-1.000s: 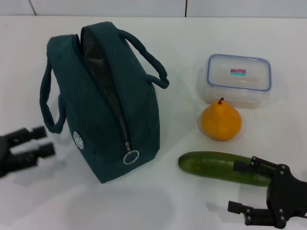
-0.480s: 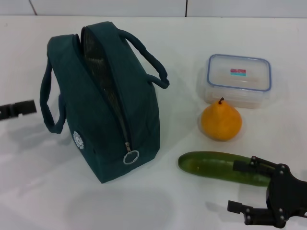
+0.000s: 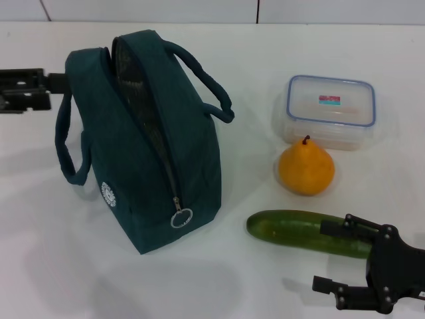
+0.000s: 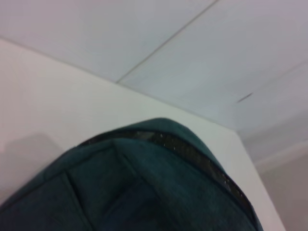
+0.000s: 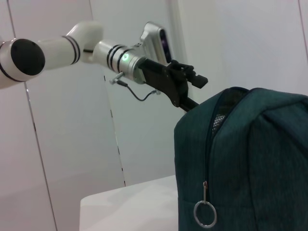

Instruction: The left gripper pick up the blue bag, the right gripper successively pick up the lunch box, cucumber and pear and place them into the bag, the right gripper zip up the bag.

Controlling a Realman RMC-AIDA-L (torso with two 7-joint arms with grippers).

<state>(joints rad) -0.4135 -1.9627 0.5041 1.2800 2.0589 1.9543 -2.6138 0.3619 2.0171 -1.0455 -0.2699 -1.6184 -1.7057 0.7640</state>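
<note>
From the head view, the dark teal fabric lunch bag (image 3: 143, 143) is standing upright on the white worktop (image 3: 219, 279), toward its left side, its zip gaping along the top and a ring pull (image 3: 180, 218) hanging at the near end. The left gripper (image 3: 40, 90), a black two-pronged claw, is reaching in from the left edge, level with the bag's far top corner and just beside the loop handle (image 3: 66, 143); I cannot tell from here how far apart its prongs are. Toward the far right corner, the clear rectangular plastic lunch box with the blue-rimmed lid (image 3: 331, 109) is lying flat, the squat orange-yellow pear (image 3: 305, 167) just in front of it, and the long dark green cucumber (image 3: 309, 232) nearer the front edge. The right gripper (image 3: 342, 259), another black claw, is hovering by the front right corner with its prongs spread wide and nothing between them.

The left wrist view is showing the bag's rounded teal top and its dark zip seam, close up.

In the right wrist view, the left gripper is poised at the bag's upper far edge, apparently touching the rim.

The bag looks soft and light, likely to sag and fold if pinched by a wall; I would say the padded handle, or the stiffer seam beside the zip, is offering the surest hold.
</note>
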